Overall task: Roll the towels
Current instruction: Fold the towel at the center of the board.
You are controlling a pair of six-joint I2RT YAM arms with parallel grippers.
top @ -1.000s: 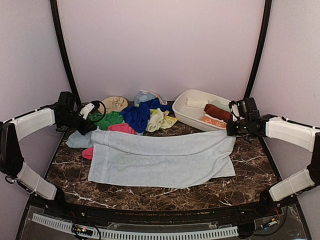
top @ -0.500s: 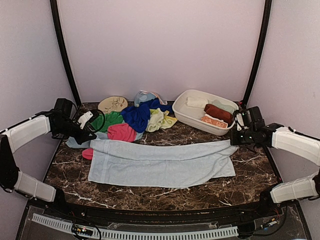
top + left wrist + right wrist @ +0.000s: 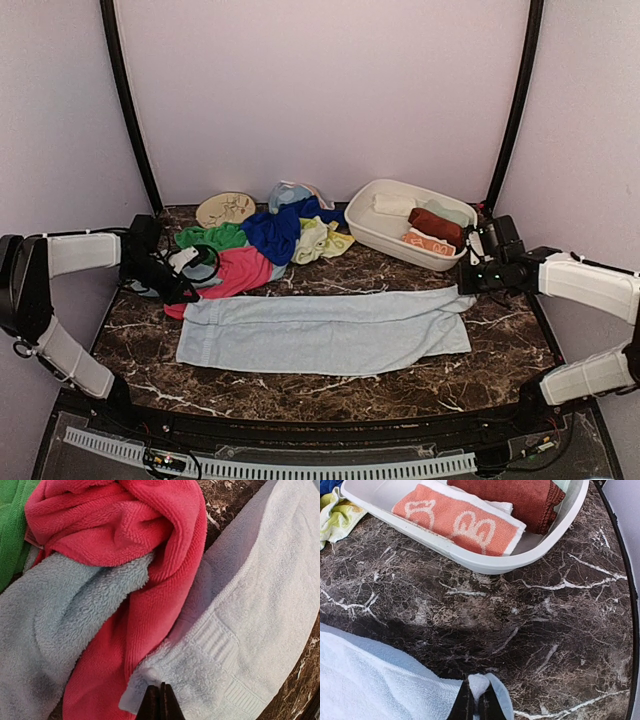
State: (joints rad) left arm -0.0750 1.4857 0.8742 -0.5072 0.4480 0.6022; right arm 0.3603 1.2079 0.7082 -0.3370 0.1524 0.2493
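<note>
The pale blue towel point(image 3: 320, 332) lay spread across the lower middle of the top view. The left gripper point(image 3: 160, 703) pinched its corner at the frame's bottom, beside the pink-red towel point(image 3: 150, 555). The right gripper point(image 3: 475, 702) apparently nipped the opposite corner, below the white basin point(image 3: 530, 555).

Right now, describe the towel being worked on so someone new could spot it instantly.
Start at the dark marble table and look at its near half, in front of the heap of crumpled coloured towels. The pale blue towel lies there, the only one spread long and flat across the table's width.
</note>
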